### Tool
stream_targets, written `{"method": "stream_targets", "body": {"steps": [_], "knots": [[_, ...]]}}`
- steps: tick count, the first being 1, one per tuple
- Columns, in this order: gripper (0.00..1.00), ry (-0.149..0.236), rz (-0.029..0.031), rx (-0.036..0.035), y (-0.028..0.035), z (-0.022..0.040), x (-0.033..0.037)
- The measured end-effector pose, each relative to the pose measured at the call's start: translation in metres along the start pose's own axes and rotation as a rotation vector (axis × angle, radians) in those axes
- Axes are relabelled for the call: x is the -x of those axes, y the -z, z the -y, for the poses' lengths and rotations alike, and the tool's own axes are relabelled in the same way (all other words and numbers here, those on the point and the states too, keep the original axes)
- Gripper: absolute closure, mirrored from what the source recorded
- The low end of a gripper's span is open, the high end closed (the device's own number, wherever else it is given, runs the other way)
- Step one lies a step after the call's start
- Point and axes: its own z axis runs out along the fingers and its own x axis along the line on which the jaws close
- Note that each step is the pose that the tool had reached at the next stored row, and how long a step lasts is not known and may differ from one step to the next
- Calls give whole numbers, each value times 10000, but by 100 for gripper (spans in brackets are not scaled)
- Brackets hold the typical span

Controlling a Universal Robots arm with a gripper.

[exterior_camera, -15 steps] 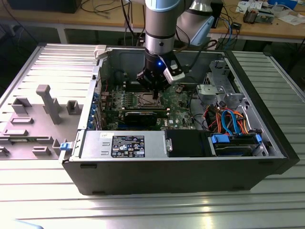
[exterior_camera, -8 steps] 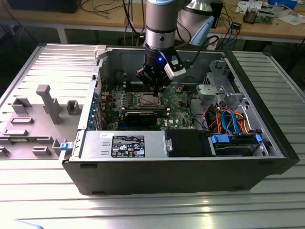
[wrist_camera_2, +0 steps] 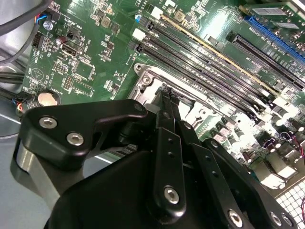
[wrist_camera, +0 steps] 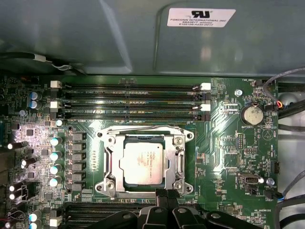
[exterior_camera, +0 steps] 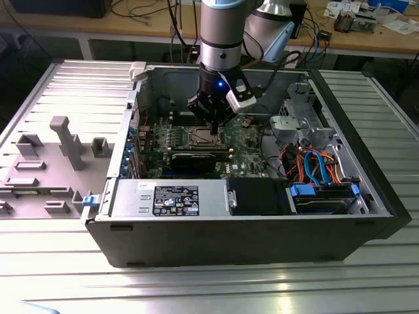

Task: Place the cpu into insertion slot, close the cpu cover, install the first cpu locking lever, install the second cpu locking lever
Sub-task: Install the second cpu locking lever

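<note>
While the cpu [wrist_camera: 144,162] already sits in the insertion slot [wrist_camera: 110,187] at the centre of the first wrist view, framed by the cpu cover [wrist_camera: 180,160], the hand [wrist_camera: 164,194] hovers at the socket's lower edge, fingers closed together and gripping nothing. The chip looks light, stiff and fragile; edges are the safe hold. Memory slots [wrist_camera: 128,102] crowd the upper side.

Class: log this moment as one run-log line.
cpu: seated in insertion slot | cpu cover: closed | gripper: shut, at socket edge

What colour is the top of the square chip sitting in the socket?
Dull silver-grey metal, with faint print; the square cpu chip shows best in the first wrist view.
</note>
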Motion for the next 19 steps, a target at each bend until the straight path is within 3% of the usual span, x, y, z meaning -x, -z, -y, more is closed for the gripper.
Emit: {"method": "stream_targets", "body": {"steps": [12,15,19], "knots": [[89,1,0,12,0,21,0],[89,-4,4,190,2,46,0],[89,-7,4,275,59,77,0]]}}
